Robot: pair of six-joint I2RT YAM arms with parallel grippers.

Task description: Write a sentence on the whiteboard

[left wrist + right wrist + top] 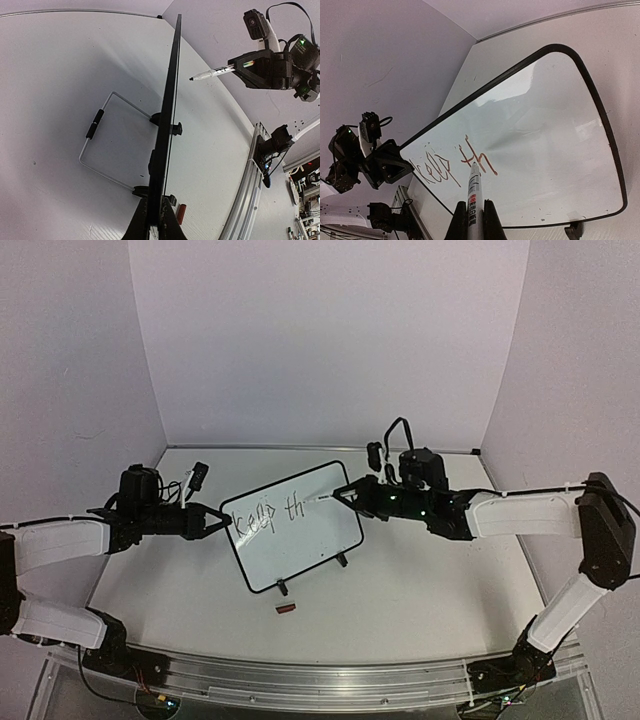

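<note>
At the near edge of the table (430,590), a metal rail (330,678) runs side to side, both arm bases seated on it. Just beyond, a small dark-red cap (286,610) lies loose on the tabletop, near the board's front foot but not touching it.

Mid-table: the whiteboard (300,540) stands on two little black feet (283,589), propped from behind by a wire stand (100,145) that the left wrist view shows. Board sits skewed, left end nearer the arms, right end farther back.

Left gripper (226,522) comes in low from the left. Its fingers (142,225) are pinched tight on the thin black rim at the board's left end; the wrist view has the board edge-on between them.

Right gripper (346,493) reaches in from the right, jaws clamped on a marker (474,187), white barrel with print, pointed at the board face. Tip sits by the last letter; the left wrist view shows a slim gap between tip and surface.

The sentence (452,167) is unfinished: thin dark lettering, one line, reading "keep th", on the upper-left part of the face.

Farthest back, plain white walls (330,340) close in the table on three sides
</note>
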